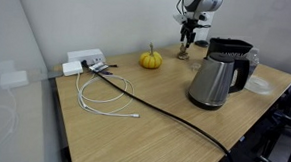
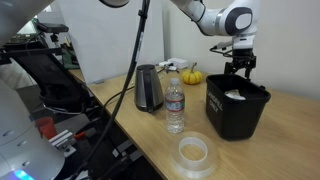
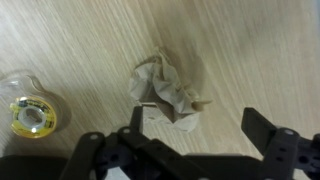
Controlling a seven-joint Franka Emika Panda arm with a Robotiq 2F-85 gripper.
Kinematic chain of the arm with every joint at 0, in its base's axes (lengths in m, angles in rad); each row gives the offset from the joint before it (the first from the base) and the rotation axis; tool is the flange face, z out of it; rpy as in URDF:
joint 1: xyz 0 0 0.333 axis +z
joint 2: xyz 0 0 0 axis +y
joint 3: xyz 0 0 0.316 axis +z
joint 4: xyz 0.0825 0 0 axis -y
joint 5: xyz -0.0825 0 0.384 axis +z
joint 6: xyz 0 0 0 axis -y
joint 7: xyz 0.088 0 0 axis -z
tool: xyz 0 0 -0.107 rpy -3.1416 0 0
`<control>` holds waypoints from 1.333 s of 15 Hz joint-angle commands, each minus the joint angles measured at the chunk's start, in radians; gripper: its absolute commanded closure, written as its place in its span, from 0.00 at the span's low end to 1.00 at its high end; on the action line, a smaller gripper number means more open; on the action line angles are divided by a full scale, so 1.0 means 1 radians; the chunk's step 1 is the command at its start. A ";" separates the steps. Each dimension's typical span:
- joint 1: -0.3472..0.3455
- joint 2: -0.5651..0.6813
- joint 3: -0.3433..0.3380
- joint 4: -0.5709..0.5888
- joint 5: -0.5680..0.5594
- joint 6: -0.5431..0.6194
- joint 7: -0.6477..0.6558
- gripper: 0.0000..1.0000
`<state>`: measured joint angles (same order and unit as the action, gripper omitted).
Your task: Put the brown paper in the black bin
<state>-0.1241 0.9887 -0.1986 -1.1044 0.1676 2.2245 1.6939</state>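
- brown paper (image 3: 165, 95): tan-brown, paler along the creases
- black bin (image 2: 235, 118): black, white lettering on the wall
- gripper (image 3: 198, 128): black
- table (image 1: 133, 135): light wood, fine grain
- pumpkin (image 1: 151, 59): orange-yellow
- kettle (image 1: 211, 82): silvery steel, black handle
- white cable (image 1: 103, 97): white
- black cable (image 1: 174, 118): black
- tape roll (image 3: 30, 112): clear, yellow at the core

The brown paper (image 3: 165, 92), a small tan wad crumpled into loose folds, is lying on the table (image 3: 60, 40) beyond the kettle (image 1: 214, 80). The black bin (image 2: 238, 118), rectangular and wide-rimmed, is standing upright just behind the kettle, its top open and something pale showing inside.
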 commanded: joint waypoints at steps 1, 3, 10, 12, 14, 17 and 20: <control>-0.042 0.089 0.046 0.140 0.030 -0.087 0.021 0.00; -0.047 0.122 0.061 0.185 0.033 -0.107 0.022 0.00; -0.044 0.193 0.048 0.285 0.002 -0.128 0.049 0.62; -0.035 0.197 0.033 0.292 -0.002 -0.123 0.047 0.76; -0.030 0.203 0.023 0.303 -0.012 -0.124 0.045 0.90; -0.021 0.189 0.012 0.297 -0.034 -0.118 0.037 1.00; -0.007 0.153 -0.015 0.273 -0.074 -0.085 0.044 1.00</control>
<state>-0.1430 1.1612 -0.1882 -0.8264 0.1172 2.1331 1.7252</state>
